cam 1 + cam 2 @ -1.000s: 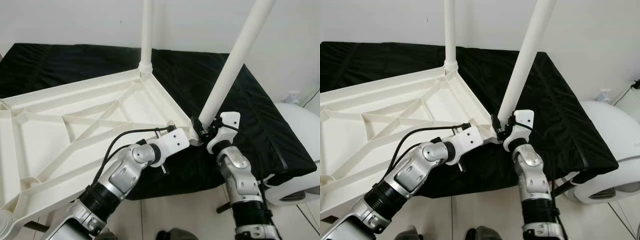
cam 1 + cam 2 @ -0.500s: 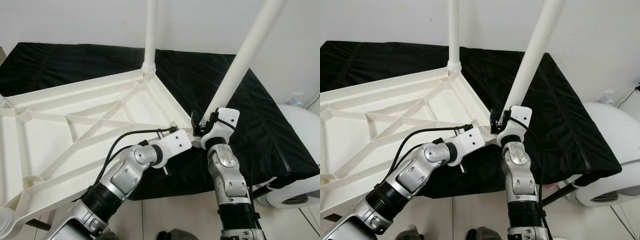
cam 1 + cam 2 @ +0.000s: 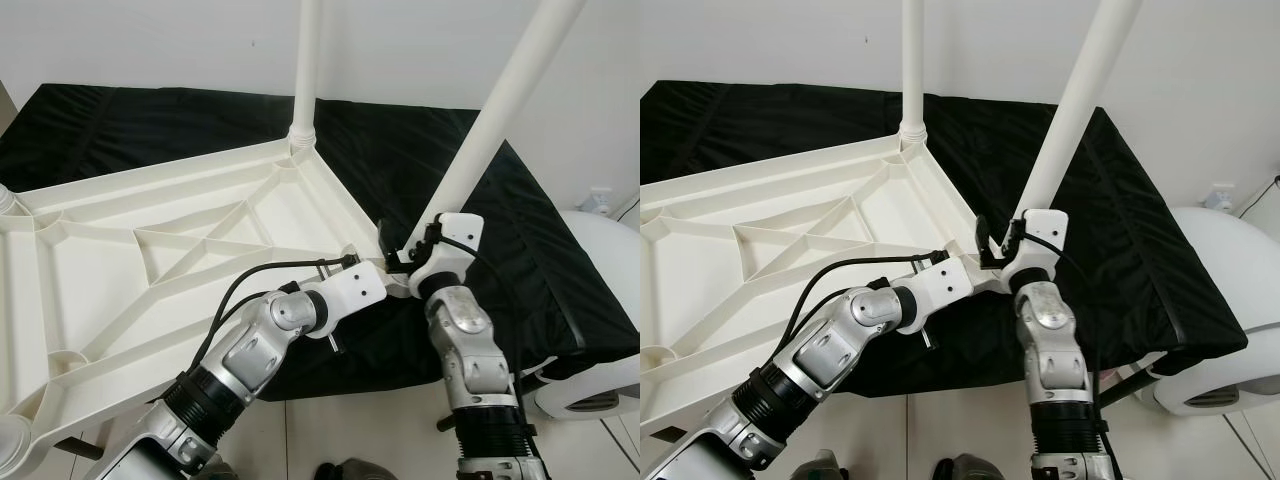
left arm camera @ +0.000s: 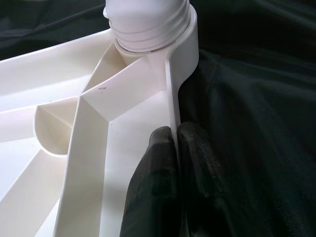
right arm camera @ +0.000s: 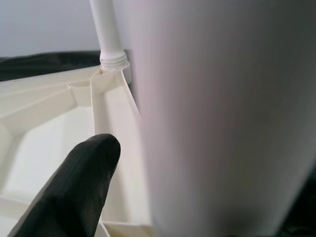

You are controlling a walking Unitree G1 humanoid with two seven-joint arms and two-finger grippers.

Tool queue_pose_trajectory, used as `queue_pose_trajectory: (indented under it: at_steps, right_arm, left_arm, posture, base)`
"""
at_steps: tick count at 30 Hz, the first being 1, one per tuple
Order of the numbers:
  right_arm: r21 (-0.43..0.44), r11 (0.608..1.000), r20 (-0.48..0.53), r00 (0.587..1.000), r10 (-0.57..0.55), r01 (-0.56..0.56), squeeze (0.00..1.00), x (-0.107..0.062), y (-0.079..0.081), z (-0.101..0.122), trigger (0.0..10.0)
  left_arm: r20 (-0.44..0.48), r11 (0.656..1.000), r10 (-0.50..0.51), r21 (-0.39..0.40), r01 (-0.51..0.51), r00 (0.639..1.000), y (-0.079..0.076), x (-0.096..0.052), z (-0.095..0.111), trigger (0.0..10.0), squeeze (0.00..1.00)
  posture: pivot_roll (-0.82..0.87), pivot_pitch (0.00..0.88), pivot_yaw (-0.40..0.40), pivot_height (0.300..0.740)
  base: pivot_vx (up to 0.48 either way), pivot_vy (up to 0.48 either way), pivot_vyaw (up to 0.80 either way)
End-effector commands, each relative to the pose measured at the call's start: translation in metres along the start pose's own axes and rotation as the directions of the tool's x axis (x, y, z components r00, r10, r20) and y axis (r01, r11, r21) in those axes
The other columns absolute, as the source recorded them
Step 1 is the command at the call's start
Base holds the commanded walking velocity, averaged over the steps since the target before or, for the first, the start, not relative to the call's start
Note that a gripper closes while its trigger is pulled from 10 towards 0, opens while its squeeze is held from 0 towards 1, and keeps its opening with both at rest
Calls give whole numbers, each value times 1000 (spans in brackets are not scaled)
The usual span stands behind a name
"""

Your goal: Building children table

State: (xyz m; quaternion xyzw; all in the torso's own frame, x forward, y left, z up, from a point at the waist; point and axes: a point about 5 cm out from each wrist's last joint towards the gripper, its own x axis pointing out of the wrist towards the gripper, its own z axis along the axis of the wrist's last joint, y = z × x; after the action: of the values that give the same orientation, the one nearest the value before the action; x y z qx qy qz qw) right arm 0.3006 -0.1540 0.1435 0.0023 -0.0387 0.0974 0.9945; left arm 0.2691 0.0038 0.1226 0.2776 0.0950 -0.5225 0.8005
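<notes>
A white ribbed tabletop [image 3: 150,260] lies upside down on a black cloth [image 3: 120,130]. One white leg [image 3: 306,70] stands upright in the far corner socket. A second leg [image 3: 490,130] leans up to the right from the near right corner, and its threaded foot [image 4: 148,24] sits in that socket. My left gripper [image 4: 175,131] is shut on the tabletop's rim just short of that corner. My right gripper [image 3: 405,250] is at the leaning leg's foot. One black finger [image 5: 79,187] stands off the leg with a gap showing, and the other is hidden behind the leg.
The black cloth covers a low surface that ends at a front edge [image 3: 400,365] close to my arms. A white rounded object [image 3: 600,380] sits on the floor to the right. A white wall [image 3: 150,40] runs behind.
My right wrist has turned around the leaning leg's foot and its forearm has shifted. The left gripper keeps its hold on the rim. The camera has moved slightly.
</notes>
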Motion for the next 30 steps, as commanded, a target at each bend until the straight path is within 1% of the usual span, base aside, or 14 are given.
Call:
queue_pose_trajectory:
  at_steps: [1, 2, 6, 8, 14, 18, 20, 21, 22, 23, 24, 26, 27, 30]
  right_arm:
    - [-23, 992, -10, 992, 127, -127, 0, 2, -14, -4, 10000]
    - [-23, 992, -10, 992, 127, -127, 0, 2, -14, -4, 10000]
    - [-52, 937, -46, 938, 342, -345, 0, 3, -32, -4, 10000]
    - [-51, 930, -50, 931, 362, -365, 0, 3, -33, -4, 10000]
    - [-112, 856, -88, 864, 497, -504, 0, 11, -33, -2, 10000]
    - [-112, 828, -99, 835, 541, -550, 0, 15, -33, -2, 10000]
    - [-112, 828, -99, 835, 541, -550, 0, 15, -33, -2, 10000]
    - [-122, 811, -108, 820, 562, -572, 0, 16, -33, -2, 10000]
    - [-117, 786, -129, 794, 594, -607, 0, 20, -38, -6, 4941]
    - [-117, 786, -129, 794, 594, -607, 0, 20, -38, -6, 4941]
    - [-123, 784, -140, 793, 593, -609, 0, 21, -41, -7, 2627]
    - [-127, 784, -146, 793, 592, -608, 0, 22, -42, -8, 2627]
    - [-125, 784, -154, 792, 591, -609, 0, 22, -45, -9, 0]
    - [-108, 788, -166, 792, 587, -606, 0, 21, -49, -12, 0]
  left_arm:
    - [30, 994, -107, 6, 107, 994, -14, 5, 4, 10000, 0]
    - [30, 994, -107, 6, 107, 994, -14, 5, 4, 10000, 0]
    - [32, 994, -110, 10, 110, 993, -14, 5, 5, 10000, 0]
    - [32, 994, -110, 11, 110, 993, -14, 5, 5, 10000, 0]
    - [34, 994, -107, 15, 106, 994, -12, 5, 6, 10000, 0]
    - [34, 994, -106, 15, 105, 994, -11, 5, 6, 10000, 0]
    - [34, 994, -106, 15, 105, 994, -11, 5, 6, 10000, 0]
    - [33, 994, -105, 15, 105, 994, -11, 5, 6, 10000, 0]
    - [32, 994, -104, 16, 104, 994, -11, 5, 6, 10000, 0]
    - [32, 994, -104, 16, 104, 994, -11, 5, 6, 10000, 0]
    - [31, 995, -104, 16, 103, 994, -11, 4, 5, 10000, 0]
    - [30, 995, -103, 16, 103, 994, -11, 4, 5, 10000, 0]
    - [30, 995, -104, 16, 103, 994, -11, 4, 5, 10000, 0]
    - [29, 994, -105, 18, 105, 994, -12, 4, 5, 10000, 0]
  posture:
    - [11, 11, -89, 740]
    - [11, 11, -89, 740]
    - [9, 7, -88, 740]
    - [9, 7, -88, 740]
    - [16, 4, -84, 740]
    - [19, 4, -84, 740]
    - [19, 4, -84, 740]
    - [20, 4, -83, 740]
    - [25, 3, -84, 740]
    - [25, 3, -84, 740]
    - [25, 2, -83, 740]
    - [25, 1, -83, 740]
    - [25, 0, -82, 740]
    - [24, 0, -82, 740]
  base:
    - [0, 0, 0]
    - [0, 0, 0]
    - [0, 0, 0]
    - [0, 0, 0]
    - [0, 0, 0]
    - [0, 0, 0]
    - [0, 0, 0]
    - [0, 0, 0]
    - [0, 0, 0]
    - [0, 0, 0]
    - [0, 0, 0]
    - [0, 0, 0]
    - [0, 0, 0]
    - [0, 0, 0]
